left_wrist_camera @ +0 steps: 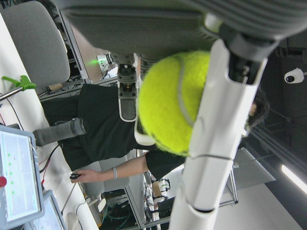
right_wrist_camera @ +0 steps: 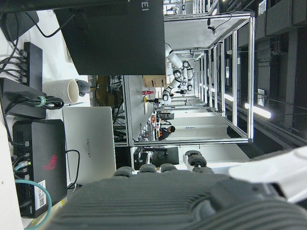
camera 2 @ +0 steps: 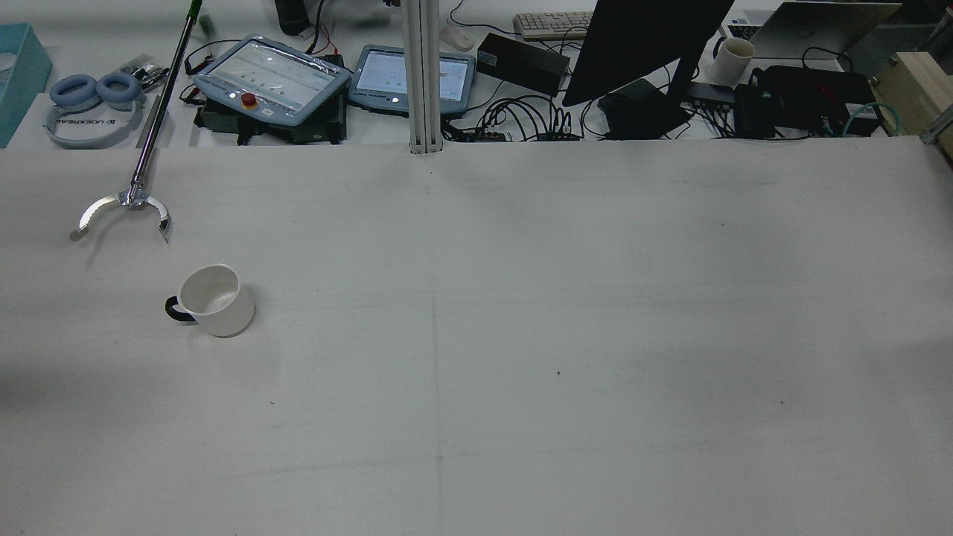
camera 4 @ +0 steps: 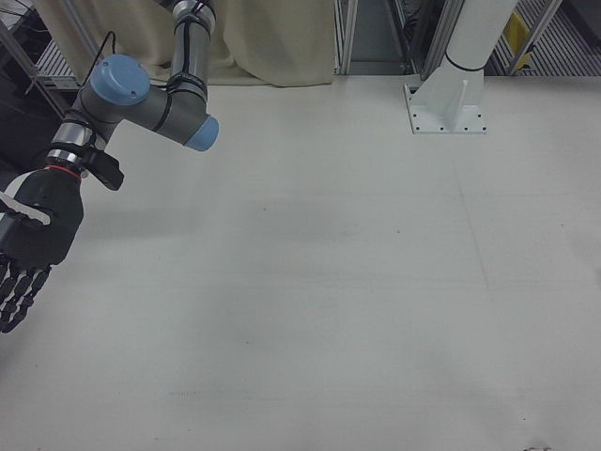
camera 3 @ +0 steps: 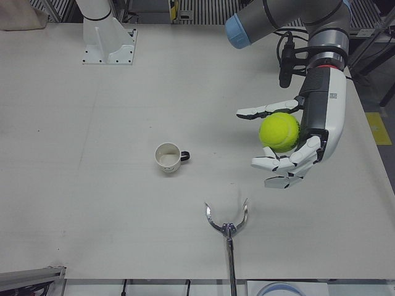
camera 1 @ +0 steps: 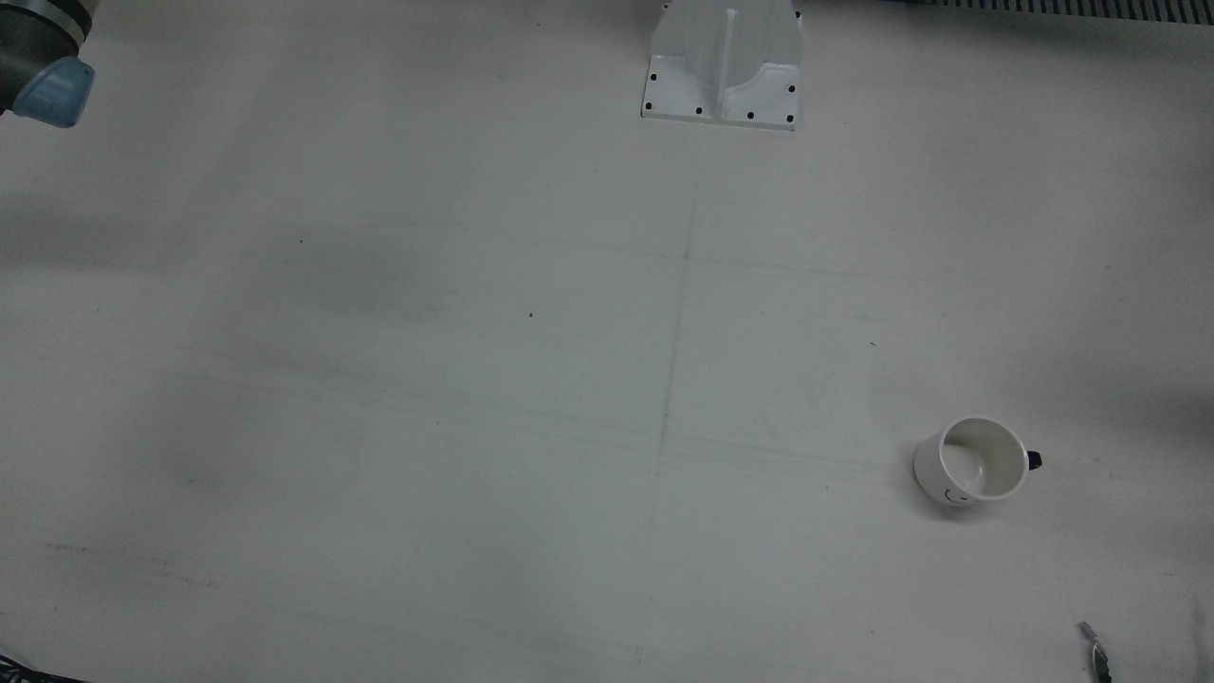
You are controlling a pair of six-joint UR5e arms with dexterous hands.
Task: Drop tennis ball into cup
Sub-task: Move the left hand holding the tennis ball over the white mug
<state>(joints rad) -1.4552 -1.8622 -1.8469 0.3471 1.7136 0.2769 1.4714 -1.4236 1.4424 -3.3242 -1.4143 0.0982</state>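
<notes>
I see the cup [camera 3: 168,157] upright on the counter [camera 3: 92,185], mouth up, handle toward the left hand [camera 3: 296,145]; that hand grips the tennis ball [camera 3: 279,131] aloft, well apart; right hand [camera 4: 28,246] hangs empty, fingers spread.

Wide white table [camera 2: 521,335] with a faint seam down the middle. Behind its far edge, a cluttered desk: black monitor [camera 2: 640,45], keyboard [camera 2: 551,24], laptop [camera 2: 819,18], tangled cables [camera 2: 521,115].
</notes>
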